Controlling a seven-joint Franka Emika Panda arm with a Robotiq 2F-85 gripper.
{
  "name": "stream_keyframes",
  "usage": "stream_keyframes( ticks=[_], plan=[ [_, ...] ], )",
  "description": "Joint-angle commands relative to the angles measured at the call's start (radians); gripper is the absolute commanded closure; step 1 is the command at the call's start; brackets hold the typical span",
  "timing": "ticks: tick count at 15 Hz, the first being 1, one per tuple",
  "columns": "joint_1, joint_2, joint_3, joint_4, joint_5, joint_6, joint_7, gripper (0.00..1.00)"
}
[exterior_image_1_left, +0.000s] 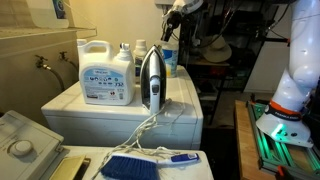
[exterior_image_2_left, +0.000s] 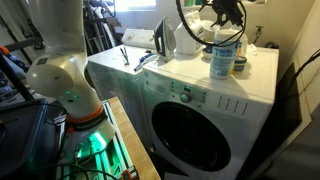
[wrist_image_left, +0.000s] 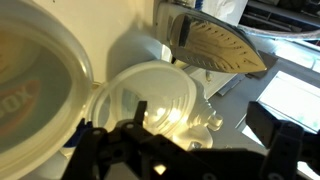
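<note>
Gripper above washer top, fingers spread, holding nothing; translucent round lid directly beneath, beside iron; best centred over that lid, descending straight, clear of neighbouring canister.

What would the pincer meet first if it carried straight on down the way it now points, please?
Probably the round translucent lid beside the blue-labelled canister just beneath the pincer; depth is unclear.

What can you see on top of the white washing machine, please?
The washer carries a white detergent jug, an upright iron and a blue-labelled canister beneath the gripper. In an exterior view, jug and iron cover part of what stands behind them.
</note>
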Motion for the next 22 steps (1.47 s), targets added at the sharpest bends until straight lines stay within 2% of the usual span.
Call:
stream_keyframes(
  ticks=[1, 8, 16, 22],
  plan=[
    [0.001, 0.01, 0.005, 0.0, -0.056, -0.012, -0.034, 0.0],
    [0.008, 0.01, 0.018, -0.002, -0.143, -0.005, -0.045, 0.0],
    [-0.003, -0.012, 0.023, 0.007, -0.096, -0.007, -0.047, 0.0],
    [-0.004, -0.038, 0.013, 0.028, -0.113, 0.011, -0.049, 0.0]
  ],
)
